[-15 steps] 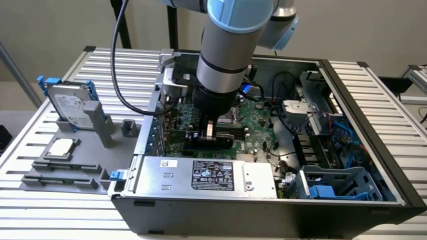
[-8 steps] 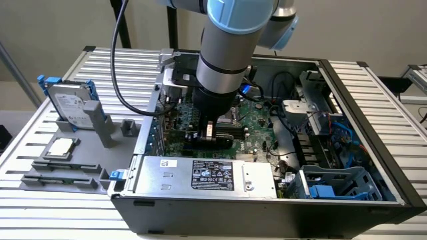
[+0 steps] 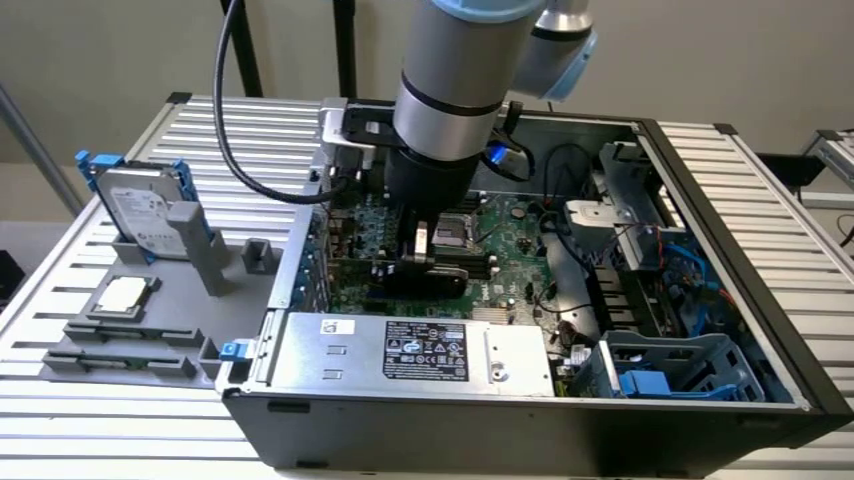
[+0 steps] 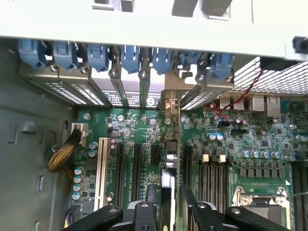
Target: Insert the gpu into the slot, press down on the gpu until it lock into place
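The gpu (image 4: 169, 159) is a thin black card seen edge-on. It stands upright on the green motherboard, and its metal bracket (image 4: 168, 103) meets the case's rear wall. My gripper (image 4: 168, 211) straddles the card's near end. One black finger (image 4: 147, 211) is on each side, with a small gap to the card, so the gripper is open. In the exterior view, the gripper (image 3: 430, 262) reaches down into the open computer case, just above the dark card (image 3: 434, 283). The slot is hidden under the card.
A white connector (image 4: 102, 168) and black slots (image 4: 137, 166) lie beside the card. Memory slots (image 4: 214, 178) and the processor socket (image 4: 260, 207) lie on its other side. Blue latches (image 4: 130, 57) line the rear wall. A silver power supply (image 3: 414, 350) lies along the case's near side in the exterior view. A hard drive (image 3: 140, 210) stands outside.
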Available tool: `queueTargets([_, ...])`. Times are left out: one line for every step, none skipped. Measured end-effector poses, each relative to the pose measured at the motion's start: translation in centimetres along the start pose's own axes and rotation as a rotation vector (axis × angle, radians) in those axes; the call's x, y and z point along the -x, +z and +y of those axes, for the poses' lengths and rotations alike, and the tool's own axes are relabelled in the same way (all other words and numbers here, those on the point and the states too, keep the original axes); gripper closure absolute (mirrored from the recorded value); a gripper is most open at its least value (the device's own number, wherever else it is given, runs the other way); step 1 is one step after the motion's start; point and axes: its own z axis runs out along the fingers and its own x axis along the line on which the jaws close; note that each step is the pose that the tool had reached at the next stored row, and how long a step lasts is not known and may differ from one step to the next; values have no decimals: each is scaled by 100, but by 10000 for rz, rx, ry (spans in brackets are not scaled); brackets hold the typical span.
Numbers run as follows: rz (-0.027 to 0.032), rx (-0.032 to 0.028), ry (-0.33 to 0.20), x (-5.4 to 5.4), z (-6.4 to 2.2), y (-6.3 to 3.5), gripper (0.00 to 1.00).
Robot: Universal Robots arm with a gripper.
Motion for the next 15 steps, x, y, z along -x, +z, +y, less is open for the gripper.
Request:
queueTargets([3,0,-1,4,5,-40,66])
queueTargets([9,1,-2,8,10,-71,66])
queueTargets([13,-1,-1,15,15,-91,66])
queueTargets([14,-14,-4,26,20,-97,69])
queueTargets([17,-28,-6,38,28,-97,69])
queueTargets([18,-48,-7,55,43,-94,82])
queueTargets([20,-78,-9,72,61,-90,82])
queueTargets([22,-109,-12,86,79,-85,87])
queueTargets([26,-149,-14,99,96,-77,89])
queueTargets([33,-189,-17,107,106,-64,89])
queueTargets([45,-215,-17,108,109,-50,89])
queueTargets([59,-230,-17,108,108,-37,89])
queueTargets([73,-245,-17,108,106,-23,89])
queueTargets([88,-258,-17,108,104,-8,89])
queueTargets([99,-268,-17,107,102,7,89])
